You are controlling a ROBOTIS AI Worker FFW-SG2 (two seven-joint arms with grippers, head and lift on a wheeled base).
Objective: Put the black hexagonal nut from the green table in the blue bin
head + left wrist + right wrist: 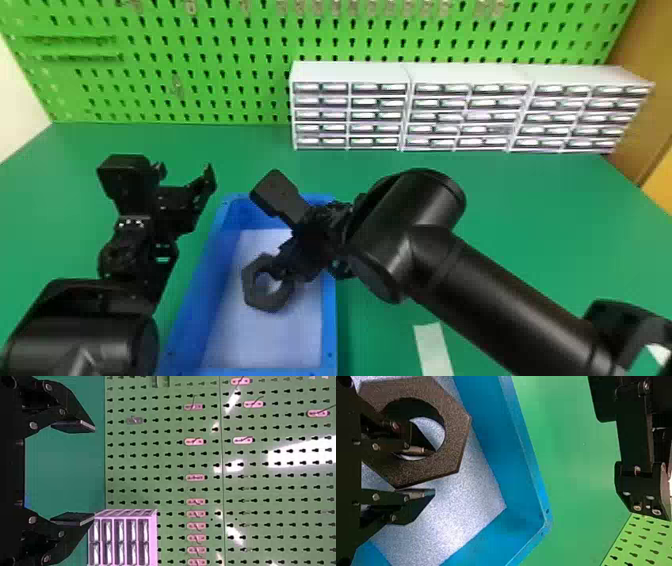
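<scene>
My right gripper is positioned over the interior of the blue bin. Its two fingers pinch one side wall of the black hexagonal nut: one finger passes into the central hole, the other bears on the outer face. The nut is tilted and appears to be raised off the bin floor. My left gripper is located over the green table, left of the bin, fingers spread with nothing between them.

Bin on table; nut over bin floor; drawer cabinets behind, to right; pegboard behind cabinets.
</scene>
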